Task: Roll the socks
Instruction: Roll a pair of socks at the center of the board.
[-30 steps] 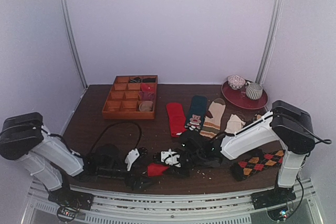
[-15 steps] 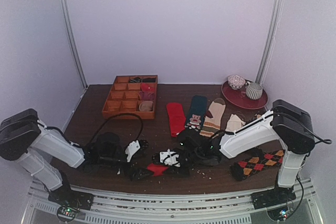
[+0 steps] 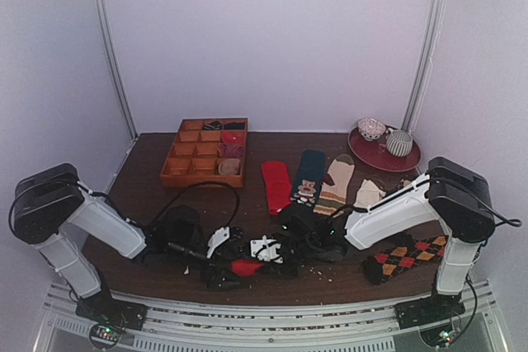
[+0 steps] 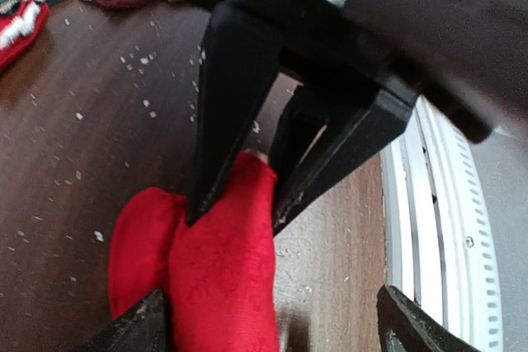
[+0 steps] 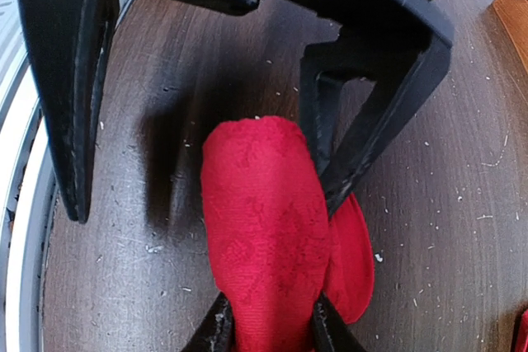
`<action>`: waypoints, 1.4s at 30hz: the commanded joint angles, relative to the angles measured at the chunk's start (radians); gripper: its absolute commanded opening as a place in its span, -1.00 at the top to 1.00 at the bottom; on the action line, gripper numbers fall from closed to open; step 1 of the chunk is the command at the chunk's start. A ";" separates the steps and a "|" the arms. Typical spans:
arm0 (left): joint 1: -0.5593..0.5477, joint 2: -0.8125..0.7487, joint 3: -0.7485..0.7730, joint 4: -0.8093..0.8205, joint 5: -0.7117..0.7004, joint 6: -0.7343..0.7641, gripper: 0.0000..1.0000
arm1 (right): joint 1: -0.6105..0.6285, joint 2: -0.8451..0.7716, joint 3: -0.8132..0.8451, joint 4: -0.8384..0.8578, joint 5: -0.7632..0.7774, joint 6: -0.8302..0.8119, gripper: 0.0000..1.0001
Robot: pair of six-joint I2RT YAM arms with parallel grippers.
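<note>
Bunched red sock: doubled over on the dark table, near its front edge and between the two grippers.
Left arm: it has swung in from the left over the last second, so its wrist is now close to the sock.
Left gripper: spread wide, with one finger on either side of the sock's left end. I cannot tell whether either finger touches it.
Right gripper: clamped on the sock's other end, and it has barely shifted in that second.
Meaning: with one end pinned and the free gripper now in place, the next turn of the roll looks ready to begin.
Other socks: flat red sock, dark teal sock, beige striped sock and argyle sock lie well apart, all unrolled.
</note>
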 commanded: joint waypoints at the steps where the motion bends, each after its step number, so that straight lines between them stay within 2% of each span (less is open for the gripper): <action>1: 0.008 0.058 0.038 0.017 0.062 -0.067 -0.66 | 0.009 0.033 -0.011 -0.113 0.077 -0.017 0.48; 12: 0.008 -0.003 0.098 -0.108 -0.172 -0.133 -0.69 | 0.016 0.037 -0.025 -0.091 0.111 -0.015 0.48; 16: 0.008 -0.013 0.117 -0.171 -0.255 -0.119 -0.78 | 0.016 0.046 -0.025 -0.086 0.110 -0.016 0.48; 24: 0.008 0.058 0.175 -0.220 -0.197 -0.038 -0.78 | 0.016 0.064 -0.015 -0.088 0.107 -0.016 0.48; 27: 0.008 0.093 0.190 -0.260 -0.173 -0.020 -0.70 | 0.018 0.071 -0.013 -0.091 0.110 -0.015 0.48; 42: -0.002 0.035 0.049 -0.239 -0.199 -0.111 -0.59 | 0.016 0.092 0.007 -0.106 0.113 -0.016 0.49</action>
